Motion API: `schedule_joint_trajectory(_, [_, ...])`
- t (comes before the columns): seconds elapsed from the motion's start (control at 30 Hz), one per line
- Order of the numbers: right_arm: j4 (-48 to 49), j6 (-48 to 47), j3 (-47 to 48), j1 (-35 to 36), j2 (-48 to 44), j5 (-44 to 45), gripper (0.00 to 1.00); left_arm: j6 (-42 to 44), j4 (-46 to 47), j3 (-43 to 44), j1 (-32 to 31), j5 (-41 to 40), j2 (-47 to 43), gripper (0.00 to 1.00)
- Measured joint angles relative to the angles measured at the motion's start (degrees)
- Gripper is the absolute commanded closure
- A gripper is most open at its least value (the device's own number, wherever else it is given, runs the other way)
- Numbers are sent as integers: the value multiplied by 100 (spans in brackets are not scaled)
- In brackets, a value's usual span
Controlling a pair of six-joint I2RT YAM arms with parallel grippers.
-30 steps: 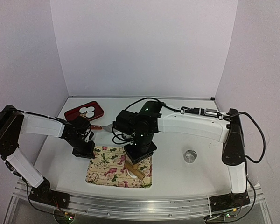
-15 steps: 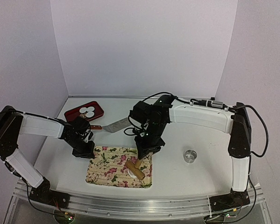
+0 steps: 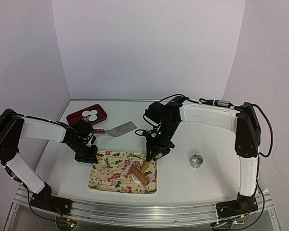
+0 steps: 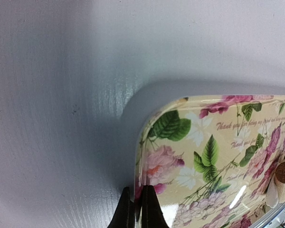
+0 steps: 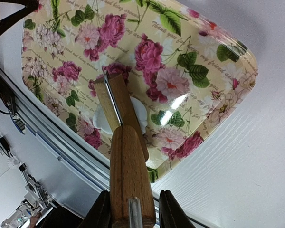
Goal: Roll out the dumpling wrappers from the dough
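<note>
Over a glossy floral tray (image 3: 111, 173), right claw (image 5: 133, 209) clamps a wooden roller (image 5: 128, 161) on white dough (image 5: 140, 114); left claw (image 4: 138, 209) pinches the rim.

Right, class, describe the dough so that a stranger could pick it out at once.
Find the flowered tray at the near edge of the table. On its right half the right pincer holds a wooden roller, and the dough is the white blob under it. The neat white discs lie on the red tray instead.

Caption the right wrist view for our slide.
Right gripper holds a wooden roller on white dough, over a floral tray.
</note>
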Motion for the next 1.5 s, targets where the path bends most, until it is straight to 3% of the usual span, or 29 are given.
schedule_joint_trajectory(1.5, [-213,-626,-532,-1154,-153,-777,100,-518,-158,105,-9,203,88,100])
